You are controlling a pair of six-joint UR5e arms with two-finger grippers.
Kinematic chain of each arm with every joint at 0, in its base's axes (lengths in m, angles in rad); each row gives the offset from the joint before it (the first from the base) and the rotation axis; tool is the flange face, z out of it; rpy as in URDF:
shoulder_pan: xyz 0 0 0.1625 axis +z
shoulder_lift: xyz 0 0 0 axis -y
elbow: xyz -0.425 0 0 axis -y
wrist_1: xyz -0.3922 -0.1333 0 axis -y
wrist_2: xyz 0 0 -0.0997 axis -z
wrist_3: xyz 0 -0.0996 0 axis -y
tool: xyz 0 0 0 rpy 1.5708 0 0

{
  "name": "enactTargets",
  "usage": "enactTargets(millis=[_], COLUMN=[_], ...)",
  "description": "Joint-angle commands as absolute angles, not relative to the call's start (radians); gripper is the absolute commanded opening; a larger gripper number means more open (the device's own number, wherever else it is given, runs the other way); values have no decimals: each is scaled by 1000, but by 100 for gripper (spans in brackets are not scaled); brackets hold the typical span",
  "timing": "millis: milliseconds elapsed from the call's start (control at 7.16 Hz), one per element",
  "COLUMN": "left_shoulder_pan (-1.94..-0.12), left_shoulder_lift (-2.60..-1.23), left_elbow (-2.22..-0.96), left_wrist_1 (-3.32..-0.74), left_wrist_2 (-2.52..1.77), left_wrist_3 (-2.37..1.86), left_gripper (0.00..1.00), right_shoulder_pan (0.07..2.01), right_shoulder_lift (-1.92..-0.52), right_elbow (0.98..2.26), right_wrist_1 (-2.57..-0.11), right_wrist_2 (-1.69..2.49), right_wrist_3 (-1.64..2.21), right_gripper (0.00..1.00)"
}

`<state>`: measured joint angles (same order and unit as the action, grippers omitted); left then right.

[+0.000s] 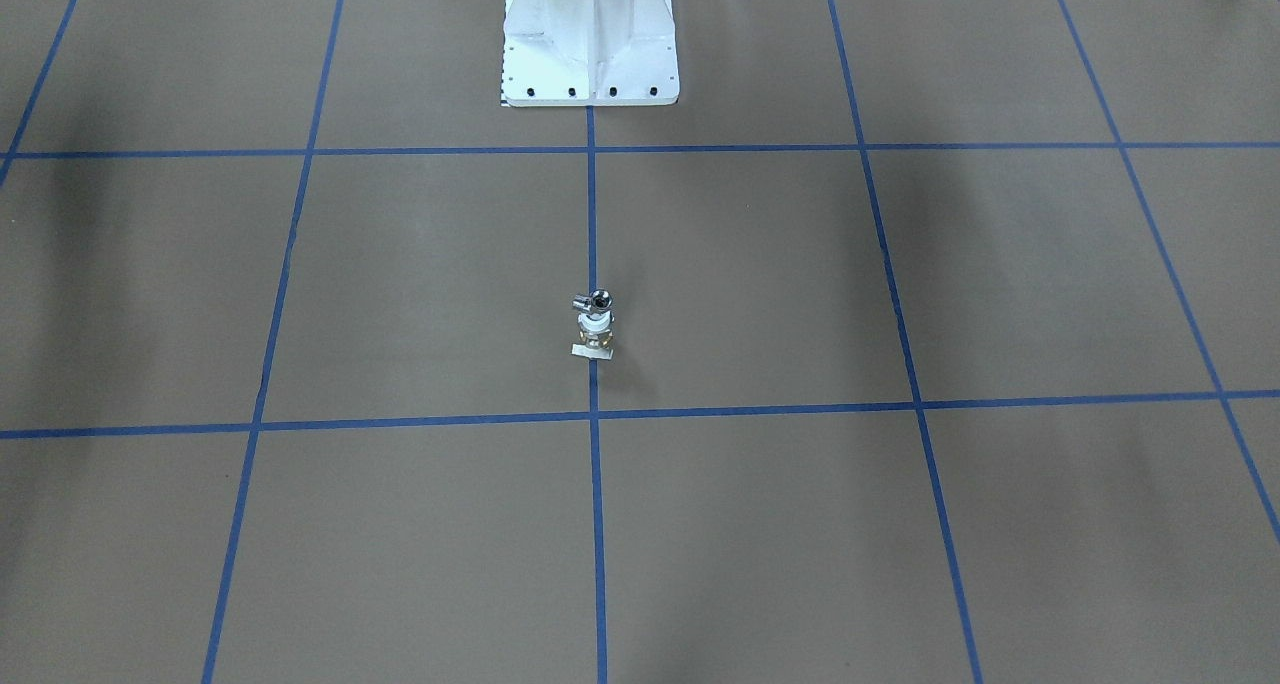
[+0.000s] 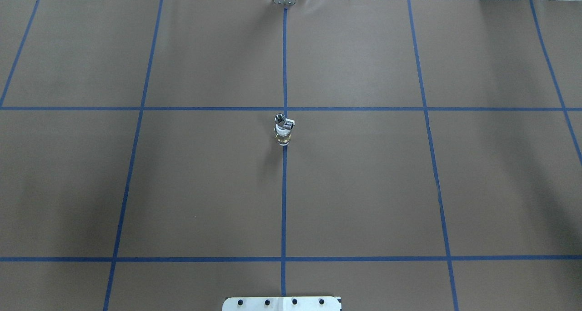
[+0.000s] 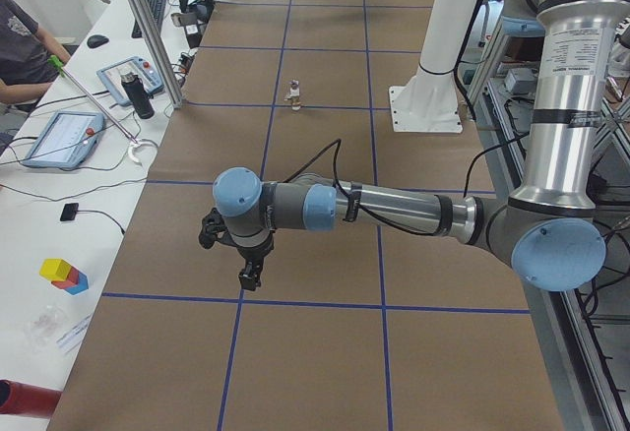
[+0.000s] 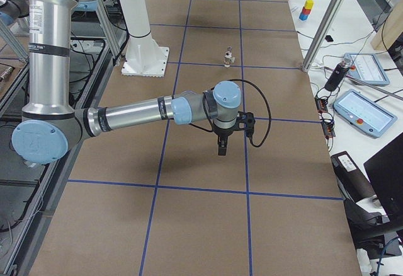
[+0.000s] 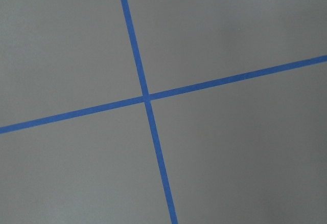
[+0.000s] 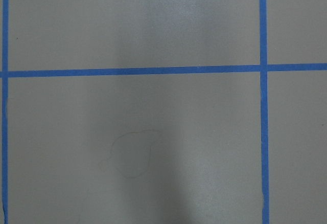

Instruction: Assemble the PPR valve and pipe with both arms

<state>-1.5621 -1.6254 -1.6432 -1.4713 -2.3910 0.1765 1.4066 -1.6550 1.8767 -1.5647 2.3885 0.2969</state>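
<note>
Standing upright on the brown surface, right on the middle blue line: the PPR valve, with a white ring and a gold middle. Carrying the shiny pipe on top, touching that white ring, round open end showing. Sitting well apart from both arms. Hanging high over the surface, pointing down: the left claw and the right claw. Cannot tell whether either claw is released or clenched. Showing only brown surface and crossing blue lines in both wrist views.
</note>
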Motion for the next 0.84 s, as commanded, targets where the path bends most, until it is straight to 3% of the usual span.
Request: enactTargets(millis=[0,698], left_shoulder_pan=[-1578,-1585], left_shoulder_lift=[-1626,-1626], left_elbow=[-1644,-1646], left_wrist_1=[-1474,-1477], left_wrist_2=[-2391,-2391], left_wrist_3=[176,175], left_gripper=[100,100], right_shoulder_pan=[1407,1408], right_shoulder_lift=[-1643,-1657], right_elbow=[1882,1875], right_wrist_1=[-1565,-1565], right_wrist_2=[2385,2339], right_wrist_3=[298,293], right_gripper=[100,100])
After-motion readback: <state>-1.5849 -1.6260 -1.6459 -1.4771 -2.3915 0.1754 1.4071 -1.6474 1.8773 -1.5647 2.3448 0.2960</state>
